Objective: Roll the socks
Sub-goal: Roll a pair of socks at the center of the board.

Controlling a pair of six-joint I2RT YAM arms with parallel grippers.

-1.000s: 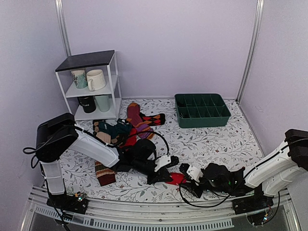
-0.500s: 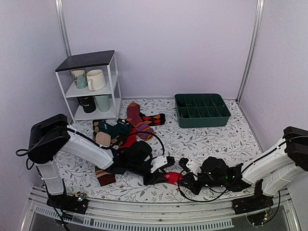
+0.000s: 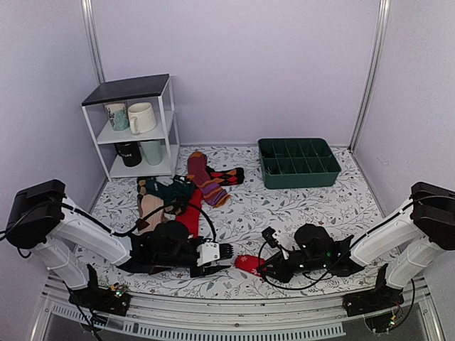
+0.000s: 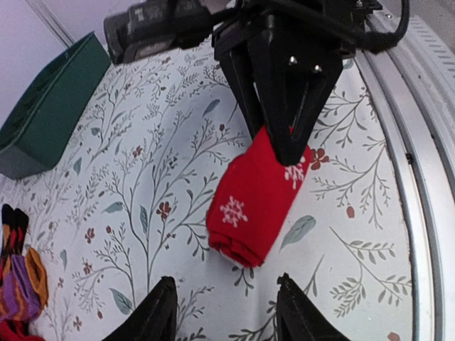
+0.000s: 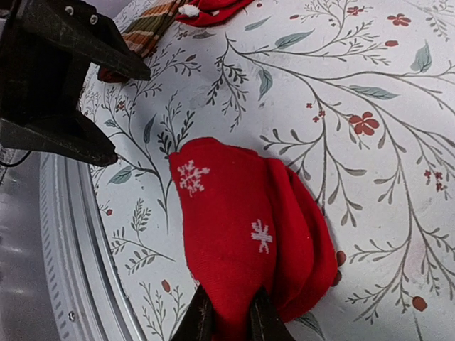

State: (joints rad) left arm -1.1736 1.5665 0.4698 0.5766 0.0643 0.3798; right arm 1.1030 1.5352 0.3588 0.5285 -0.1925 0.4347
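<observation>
- In the overhead view I get only a small red patch of the red socks (image 3: 249,263) between the 2 pincers. The tips of the right pincer (image 3: 268,268) blur into black cabling there.
- On the right wrist camera the fingers (image 5: 201,321) are cut off by the bottom edge. I can't tell whether the folded bundle is 1 sock or 2.
- The sock pile (image 3: 186,190) at the back left is tangled, and my left arm covers its near part.
- The surface (image 3: 313,206) is a white cloth printed with leafy sprigs and small red flowers. A metal rail (image 3: 234,312) runs along its near edge, and pale lilac walls (image 3: 270,64) close it in.
- A green tray (image 3: 298,163) with compartments sits at the back right. A white rack (image 3: 134,128) holding mugs (image 3: 141,118) stands at the back left.
- The right pincer is clenched on 1 end of the red socks. They lie on the surface near the front edge, about centre, with white snowflakes showing.
- The left pincer (image 4: 227,316) is released, jaws spread and holding nothing. It sits just short of the bundle's free end without touching it.
</observation>
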